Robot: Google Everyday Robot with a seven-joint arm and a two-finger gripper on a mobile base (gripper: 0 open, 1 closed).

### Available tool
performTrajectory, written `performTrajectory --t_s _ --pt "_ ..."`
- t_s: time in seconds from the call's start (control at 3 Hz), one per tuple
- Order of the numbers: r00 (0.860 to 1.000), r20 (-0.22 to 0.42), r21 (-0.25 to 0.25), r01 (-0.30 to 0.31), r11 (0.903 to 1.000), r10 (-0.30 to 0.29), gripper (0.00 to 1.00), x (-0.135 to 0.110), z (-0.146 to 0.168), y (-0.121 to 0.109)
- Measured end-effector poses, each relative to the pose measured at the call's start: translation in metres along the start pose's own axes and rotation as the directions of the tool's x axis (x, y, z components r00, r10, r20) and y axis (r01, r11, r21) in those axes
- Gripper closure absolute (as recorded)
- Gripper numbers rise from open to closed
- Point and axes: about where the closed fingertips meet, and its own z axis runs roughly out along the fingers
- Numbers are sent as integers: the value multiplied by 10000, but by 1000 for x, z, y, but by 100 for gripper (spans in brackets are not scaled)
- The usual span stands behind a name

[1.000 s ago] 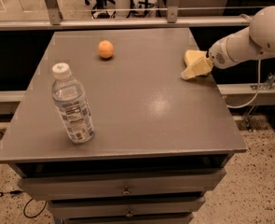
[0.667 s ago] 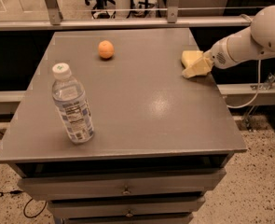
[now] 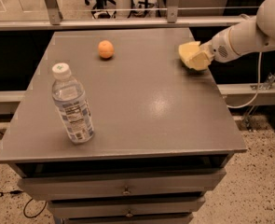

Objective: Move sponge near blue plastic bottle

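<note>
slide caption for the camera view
The gripper at the sponge, far right of the table; blue plastic bottle upright at near left.

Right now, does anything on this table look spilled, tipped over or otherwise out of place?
Nothing stands out. The blue plastic bottle stands upright and capped, the orange sits alone toward the back, and the gripper holds the sponge over the right side of the table.

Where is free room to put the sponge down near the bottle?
Bare table lies right of the blue plastic bottle, across the middle, and between bottle and orange. Only the far right edge is crowded: the tool is there at the sponge.
</note>
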Motion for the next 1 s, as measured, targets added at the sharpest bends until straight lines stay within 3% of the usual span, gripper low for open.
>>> performTrajectory --t_s 0.33,0.67,1.0 --pt "9889 416 -1574 1475 9765 -1427 100 -36 -12 51" --pt "9853 176 -2251 1695 9595 -1700 100 -28 -13 68" --pt "9855 179 -2241 1684 9599 -1687 100 -28 -13 68"
